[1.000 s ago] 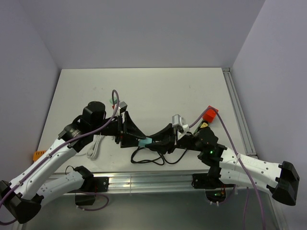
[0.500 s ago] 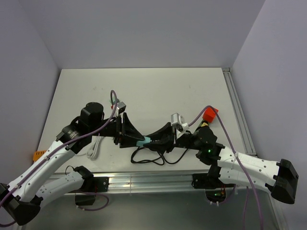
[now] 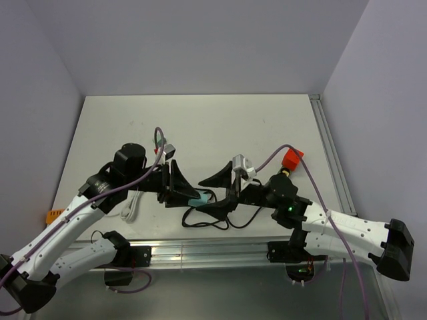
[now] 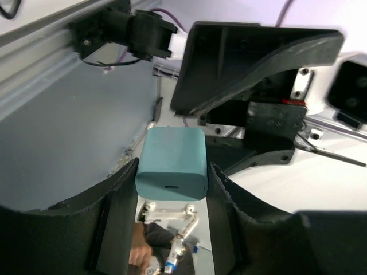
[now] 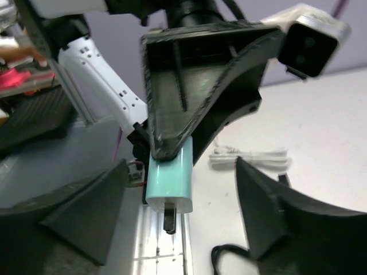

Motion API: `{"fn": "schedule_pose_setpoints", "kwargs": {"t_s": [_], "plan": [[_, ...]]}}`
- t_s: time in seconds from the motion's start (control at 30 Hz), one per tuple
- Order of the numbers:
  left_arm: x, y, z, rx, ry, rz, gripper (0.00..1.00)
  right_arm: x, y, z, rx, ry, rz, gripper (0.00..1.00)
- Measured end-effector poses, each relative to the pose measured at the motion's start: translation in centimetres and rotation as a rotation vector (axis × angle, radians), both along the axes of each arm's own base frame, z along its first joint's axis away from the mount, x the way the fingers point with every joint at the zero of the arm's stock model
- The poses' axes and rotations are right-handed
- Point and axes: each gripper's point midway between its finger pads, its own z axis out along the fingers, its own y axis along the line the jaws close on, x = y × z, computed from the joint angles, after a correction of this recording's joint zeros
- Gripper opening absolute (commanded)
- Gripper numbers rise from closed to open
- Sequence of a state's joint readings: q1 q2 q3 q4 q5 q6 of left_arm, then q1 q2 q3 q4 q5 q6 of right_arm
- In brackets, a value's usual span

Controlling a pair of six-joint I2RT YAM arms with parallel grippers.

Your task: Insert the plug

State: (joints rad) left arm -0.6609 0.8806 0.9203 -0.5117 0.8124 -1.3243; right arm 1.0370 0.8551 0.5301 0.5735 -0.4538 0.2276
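The plug [image 3: 199,199] is a teal wall adapter, held above the table between the two arms. My left gripper [image 3: 194,195] is shut on it; in the left wrist view the plug [image 4: 172,163] is pinched between both black fingers, its small port facing the camera. My right gripper [image 3: 212,193] stands open around the plug's other end, both fingers apart from it. In the right wrist view the plug [image 5: 172,180] hangs from the left gripper's fingers [image 5: 195,97], metal prongs [image 5: 170,220] pointing at the camera, and my right gripper [image 5: 180,172] is spread wide on both sides.
A looped black cable [image 3: 208,220] lies on the table under the grippers, its black loop [image 5: 229,258] also in the right wrist view. A coiled white cable [image 3: 129,207] lies to the left. A red block [image 3: 291,159] sits right of centre. A metal rail [image 3: 200,252] runs along the near edge.
My right gripper has opened off the plug. My left gripper has closed tighter on the plug and keeps it in place.
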Motion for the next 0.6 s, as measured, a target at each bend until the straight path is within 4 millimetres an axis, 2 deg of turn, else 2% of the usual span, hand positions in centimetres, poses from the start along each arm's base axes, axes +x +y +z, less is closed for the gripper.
{"fn": "schedule_pose_setpoints", "kwargs": {"t_s": [0.03, 0.13, 0.3, 0.37, 0.5, 0.6], "plan": [[0.0, 0.1, -0.4, 0.016, -0.011, -0.001, 0.0, 0.3, 0.0, -0.2, -0.01, 0.015, -0.02, 0.98], [0.6, 0.8, -1.6, 0.116, -0.043, 0.023, 0.0, 1.3, -0.5, -0.9, -0.041, 0.073, -0.091, 0.99], [3.8, 2.9, -2.8, 0.334, -0.217, 0.124, 0.0, 2.8, -2.0, -1.6, -0.105, 0.191, -0.22, 0.99], [5.3, 5.0, -3.7, 0.473, -0.29, 0.188, 0.0, 3.3, -2.8, -1.9, -0.12, 0.229, -0.271, 0.99], [8.1, 10.5, -5.9, 0.803, -0.384, 0.296, 0.0, 4.0, -4.5, -3.0, -0.159, 0.287, -0.363, 0.99], [9.7, 13.9, -7.2, 1.002, -0.446, 0.317, 0.0, 4.4, -5.4, -4.0, -0.191, 0.305, -0.411, 0.99]]}}
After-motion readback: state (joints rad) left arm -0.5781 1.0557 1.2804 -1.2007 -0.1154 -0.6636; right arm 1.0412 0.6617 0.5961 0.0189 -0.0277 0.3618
